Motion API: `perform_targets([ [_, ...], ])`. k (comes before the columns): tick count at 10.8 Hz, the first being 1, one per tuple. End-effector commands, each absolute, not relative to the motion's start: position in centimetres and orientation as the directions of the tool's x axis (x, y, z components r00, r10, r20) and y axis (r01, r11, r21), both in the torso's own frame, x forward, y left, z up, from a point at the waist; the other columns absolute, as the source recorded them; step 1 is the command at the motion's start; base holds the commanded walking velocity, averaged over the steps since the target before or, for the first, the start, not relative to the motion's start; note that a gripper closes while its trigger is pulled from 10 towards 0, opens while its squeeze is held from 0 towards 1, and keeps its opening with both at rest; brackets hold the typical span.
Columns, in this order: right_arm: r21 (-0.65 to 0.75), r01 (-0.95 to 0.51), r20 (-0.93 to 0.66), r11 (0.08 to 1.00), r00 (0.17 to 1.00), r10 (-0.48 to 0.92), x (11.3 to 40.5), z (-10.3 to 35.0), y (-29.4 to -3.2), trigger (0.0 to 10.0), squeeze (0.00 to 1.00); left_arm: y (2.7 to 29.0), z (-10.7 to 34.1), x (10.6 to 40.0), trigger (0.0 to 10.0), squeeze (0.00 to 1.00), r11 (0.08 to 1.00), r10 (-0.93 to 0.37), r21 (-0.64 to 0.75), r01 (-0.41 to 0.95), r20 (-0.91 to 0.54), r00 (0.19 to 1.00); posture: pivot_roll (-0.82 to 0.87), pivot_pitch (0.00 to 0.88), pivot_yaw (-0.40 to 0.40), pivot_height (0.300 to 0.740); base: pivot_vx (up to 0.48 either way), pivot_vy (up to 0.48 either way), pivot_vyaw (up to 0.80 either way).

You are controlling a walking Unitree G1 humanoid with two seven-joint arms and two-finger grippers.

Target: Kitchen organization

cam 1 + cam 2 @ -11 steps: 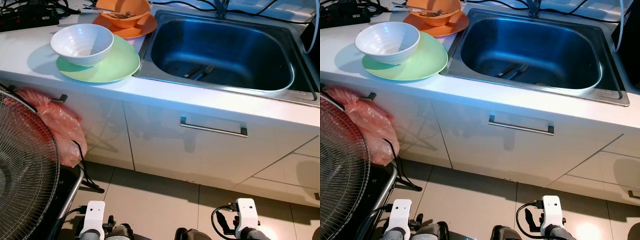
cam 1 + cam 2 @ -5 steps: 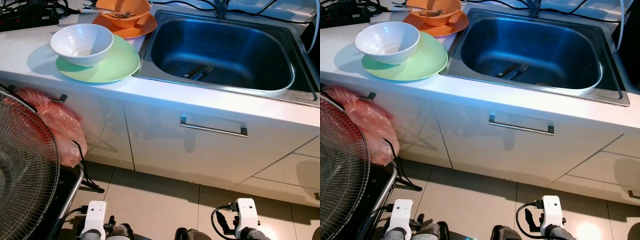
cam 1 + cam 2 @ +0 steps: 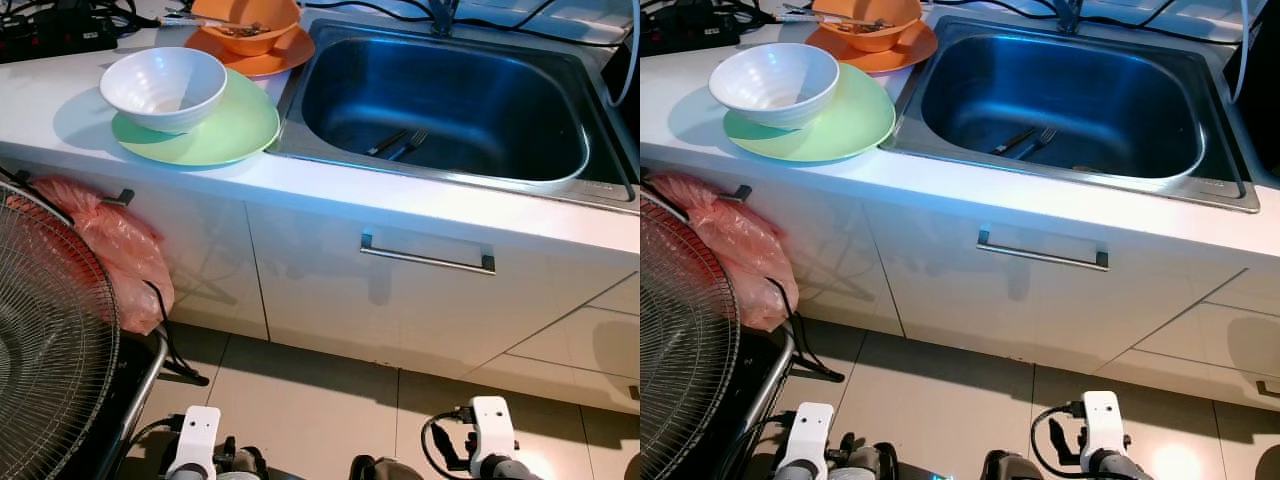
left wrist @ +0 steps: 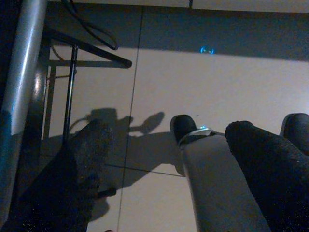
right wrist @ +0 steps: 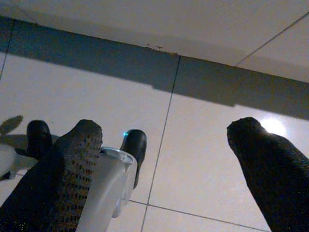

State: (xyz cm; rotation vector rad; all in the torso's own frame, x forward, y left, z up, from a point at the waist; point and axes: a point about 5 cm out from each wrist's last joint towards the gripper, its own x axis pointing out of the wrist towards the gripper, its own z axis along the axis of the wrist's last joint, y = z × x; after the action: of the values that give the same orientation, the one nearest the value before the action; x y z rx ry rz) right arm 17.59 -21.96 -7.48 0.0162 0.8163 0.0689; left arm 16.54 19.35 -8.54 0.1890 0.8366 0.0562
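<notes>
Kitchen w/ pale tiled floor [image 3: 300, 400] and a white counter [image 3: 60, 90] over white cabinets.

Nearest, low down by the floor, both arms hang idle. Left gripper [image 4: 166, 159]: its two black fingers [image 4: 82, 164] are spread wide apart w/ nothing between, just floor tile behind. Right gripper [image 5: 164, 159]: same, fingers [image 5: 72, 159] well apart, nothing held.

To the robot's left, a wire fan guard [image 3: 45, 350] stands on the floor, and just beyond it a red plastic bag [image 3: 115, 250] hangs from a cabinet handle. Center front, a long metal drawer handle [image 3: 427, 260] runs horizontally under the sink.

Up on the counter, left of the sink: a white bowl [image 3: 163, 88] sits upright on a green plate [image 3: 225, 130], toward the plate's left side. The plate's right edge comes just beside the sink rim.

The steel sink [image 3: 590, 170] holds a fork [image 3: 408, 146] and a dark utensil [image 3: 385, 143] lying side by side on the basin floor, long axes diagonal, fork tines pointing away toward the far right.

Farther back, an orange bowl [image 3: 250, 15] w/ food scraps sits on an orange plate [image 3: 275, 58], cutlery resting across the bowl. Black cables [image 3: 60, 25] at the far left corner.
</notes>
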Motion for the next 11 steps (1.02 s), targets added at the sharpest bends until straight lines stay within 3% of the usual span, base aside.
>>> perform_targets([
  [1, 0.028, -0.08, -0.746, 0.996, 0.662, 0.074, 17.2, -7.6, -22.3, 10.0, 0.0, 19.1, -9.0, 15.6, 10.0, 0.0, 0.981, 0.116, 0.188, 0.043, -0.754, 0.647, 0.05, 0.188, -0.034, 0.74, 0.0, 0.0, 0.0],
  [7, -0.016, -0.114, -0.733, 0.993, 0.677, 0.066, 17.7, -7.4, -22.3, 10.0, 0.0, 19.3, -8.8, 15.9, 10.0, 0.0, 0.981, 0.111, 0.188, 0.048, -0.746, 0.656, 0.06, 0.189, -0.031, 0.74, 0.0, 0.0, 0.0],
  [11, -0.001, -0.024, -0.643, 1.0, 0.766, 0.018, 18.1, -6.7, -22.4, 10.0, 0.0, 18.4, -6.7, 19.8, 10.0, 0.0, 0.988, 0.094, 0.153, 0.002, -0.613, 0.785, 0.06, 0.182, -0.03, 0.74, 0.0, 0.0, 0.0],
])
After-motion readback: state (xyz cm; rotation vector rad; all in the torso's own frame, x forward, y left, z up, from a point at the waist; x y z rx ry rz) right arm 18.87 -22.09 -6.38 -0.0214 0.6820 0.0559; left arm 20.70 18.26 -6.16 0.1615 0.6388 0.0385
